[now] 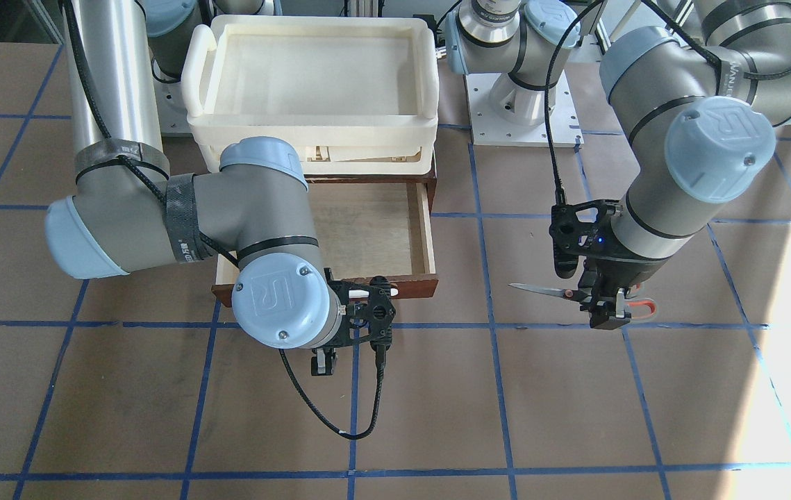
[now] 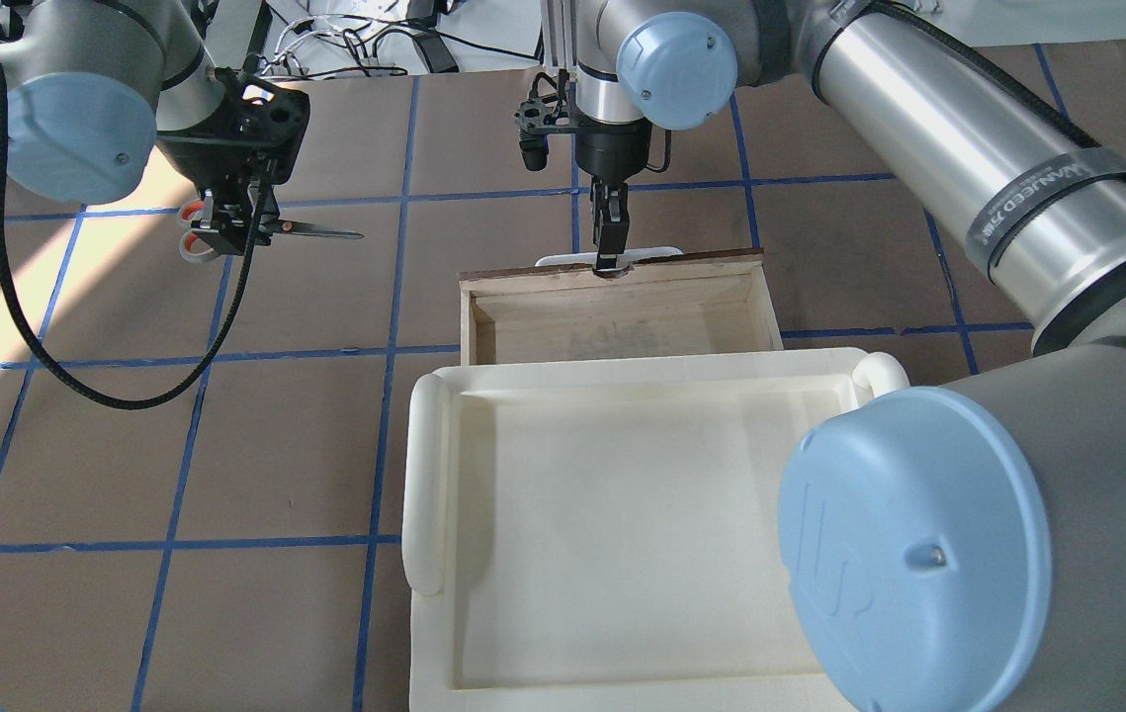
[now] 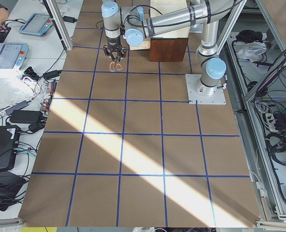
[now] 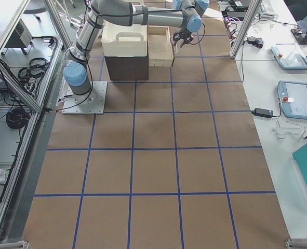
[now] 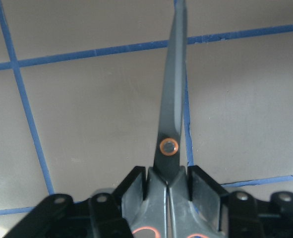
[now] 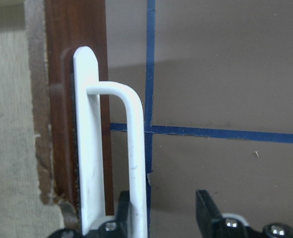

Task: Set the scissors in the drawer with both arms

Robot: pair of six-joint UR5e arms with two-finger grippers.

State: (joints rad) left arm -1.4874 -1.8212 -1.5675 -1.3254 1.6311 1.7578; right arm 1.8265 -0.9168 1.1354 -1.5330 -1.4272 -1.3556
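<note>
The scissors (image 1: 541, 288) have steel blades and orange-lined grey loops, and hang level above the table in my left gripper (image 1: 609, 316), which is shut on them near the pivot. They also show in the overhead view (image 2: 315, 230) and the left wrist view (image 5: 173, 114), well off to the side of the drawer. The dark wooden drawer (image 1: 367, 229) is pulled open with its pale inside bare (image 2: 622, 321). My right gripper (image 2: 608, 259) stands at the white bar handle (image 6: 136, 148) with its jaws apart. The bar lies beside one finger (image 6: 208, 215).
A cream plastic tray (image 2: 622, 514) sits on top of the brown cabinet (image 3: 168, 48) above the drawer. The brown table with blue tape lines spreads all around. Operator tablets and cables lie beyond the table's far edge (image 4: 293, 98).
</note>
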